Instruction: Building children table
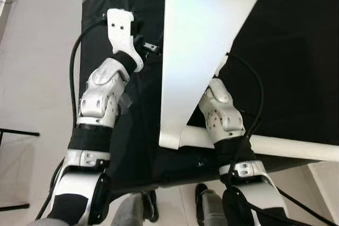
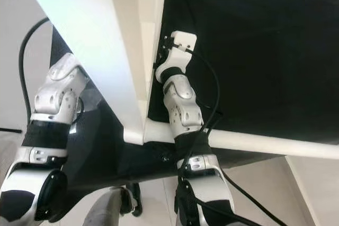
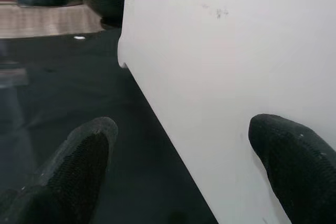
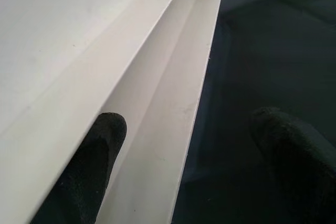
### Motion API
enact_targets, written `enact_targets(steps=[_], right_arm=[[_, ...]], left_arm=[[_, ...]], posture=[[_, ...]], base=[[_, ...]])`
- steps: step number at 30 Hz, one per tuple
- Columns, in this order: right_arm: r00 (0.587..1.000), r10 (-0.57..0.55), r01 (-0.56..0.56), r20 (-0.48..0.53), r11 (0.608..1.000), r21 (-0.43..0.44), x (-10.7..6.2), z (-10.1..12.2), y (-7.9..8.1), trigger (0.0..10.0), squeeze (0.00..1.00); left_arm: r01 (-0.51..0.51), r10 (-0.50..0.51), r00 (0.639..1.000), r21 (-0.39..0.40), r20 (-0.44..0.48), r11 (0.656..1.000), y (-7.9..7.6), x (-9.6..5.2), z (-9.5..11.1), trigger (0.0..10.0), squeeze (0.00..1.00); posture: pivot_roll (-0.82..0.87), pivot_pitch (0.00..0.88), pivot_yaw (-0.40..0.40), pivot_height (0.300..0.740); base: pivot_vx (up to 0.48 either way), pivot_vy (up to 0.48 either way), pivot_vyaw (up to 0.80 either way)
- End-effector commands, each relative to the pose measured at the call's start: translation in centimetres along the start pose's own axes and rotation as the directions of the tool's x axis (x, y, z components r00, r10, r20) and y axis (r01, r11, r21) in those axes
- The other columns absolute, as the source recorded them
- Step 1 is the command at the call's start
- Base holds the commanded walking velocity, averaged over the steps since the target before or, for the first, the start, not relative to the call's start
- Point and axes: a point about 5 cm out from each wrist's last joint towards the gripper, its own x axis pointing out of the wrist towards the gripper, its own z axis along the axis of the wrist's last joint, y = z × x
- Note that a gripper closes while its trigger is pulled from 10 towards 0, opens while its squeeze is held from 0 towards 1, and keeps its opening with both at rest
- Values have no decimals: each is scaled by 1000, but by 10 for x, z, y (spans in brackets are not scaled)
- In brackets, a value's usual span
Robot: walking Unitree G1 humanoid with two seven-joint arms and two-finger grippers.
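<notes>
white table panel | smooth, flat | standing tilted on edge | on black cloth

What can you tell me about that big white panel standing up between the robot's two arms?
The white panel is a smooth, slightly glossy flat board, probably painted wood or plastic, standing on edge on a black cloth. It tapers toward its rounded lower corner near the robot. A white rail meets it there, and a folded lip runs along its inner side. The left gripper and right gripper are open on either side of it, one finger lying against its face.
</notes>
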Motion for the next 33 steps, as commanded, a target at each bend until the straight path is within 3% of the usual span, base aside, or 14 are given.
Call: enact_targets(steps=[1,7,11,14,17,21,25,31,33], right_arm=[[939,343,-343,-1,939,29,-2,-7,75,10000,0],[918,397,-395,-17,917,48,-6,-12,88,10000,0],[905,424,-422,-26,904,70,-8,-14,97,10000,0],[903,430,-427,-28,901,72,-9,-15,98,10000,0],[891,453,-449,-42,890,81,-13,-20,104,10000,0],[892,448,-444,-61,894,68,-15,-24,105,10000,0],[917,390,-389,-85,921,29,-12,-27,98,10000,0],[981,158,-171,-115,979,-115,-1,-27,52,10000,0],[984,135,-149,-112,981,-125,-1,-26,46,10000,0]], left_arm=[[97,-100,991,33,92,995,-26,9,22,10000,0],[-67,61,995,81,82,994,-11,-6,26,10000,0],[-209,203,978,132,57,969,7,-20,26,10000,0],[-228,223,973,134,51,964,9,-23,25,10000,0],[-313,314,949,178,24,933,19,-36,21,10000,0],[-358,368,930,195,-16,913,20,-47,13,10000,0],[-380,396,917,206,-40,902,19,-51,7,10000,0],[-419,449,888,227,-99,879,20,-58,-8,10000,0],[-425,456,884,226,-105,876,21,-59,-9,10000,0]], posture=[[8,293,58,740],[20,287,51,740],[26,285,46,740],[26,285,46,740],[31,279,46,740],[33,277,44,740],[31,276,43,740],[12,267,42,740],[12,266,41,740]], base=[[0,0,0],[0,0,0],[0,0,0],[0,0,0],[0,0,0],[0,0,0],[0,0,0],[0,0,0],[0,0,0]])
